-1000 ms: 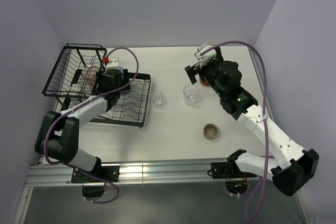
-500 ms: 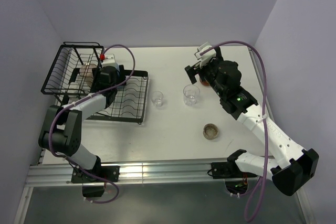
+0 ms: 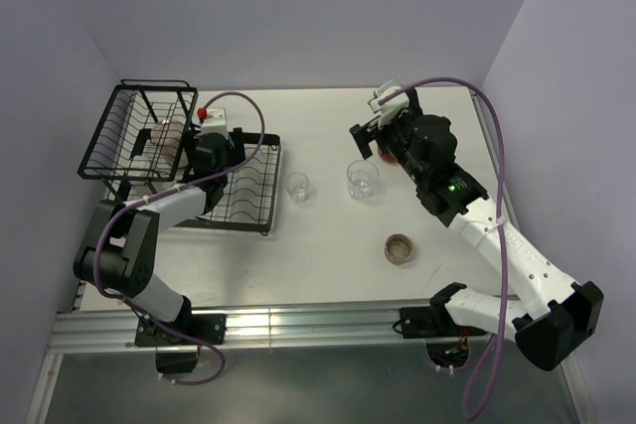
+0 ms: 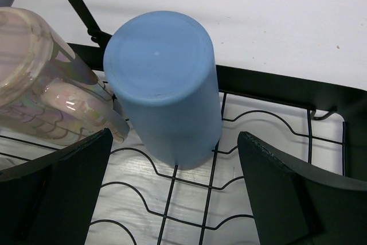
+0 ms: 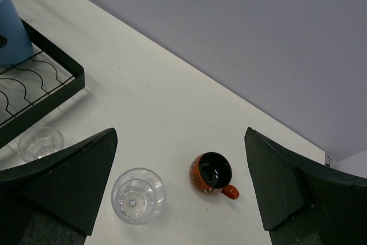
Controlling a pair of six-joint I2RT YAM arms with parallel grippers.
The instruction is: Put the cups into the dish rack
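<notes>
Slightly back toward the basket end is where the left arm has shifted over the last second; the right arm has not stirred. The left gripper [image 4: 175, 136], jaws wide and holding nothing, straddles the blue tumbler [image 4: 163, 84], which stands mouth-down on the flat tray of the dish rack [image 4: 275, 81], likely to drain, just beside the pinkish mug [image 4: 40, 84]. The right gripper [image 5: 180, 133], also spread and empty, hovers over the bench [image 5: 160, 101] above the dark orange cup [image 5: 211, 174] and a clear glass [image 5: 137, 195], probably lining up the next pick.
</notes>
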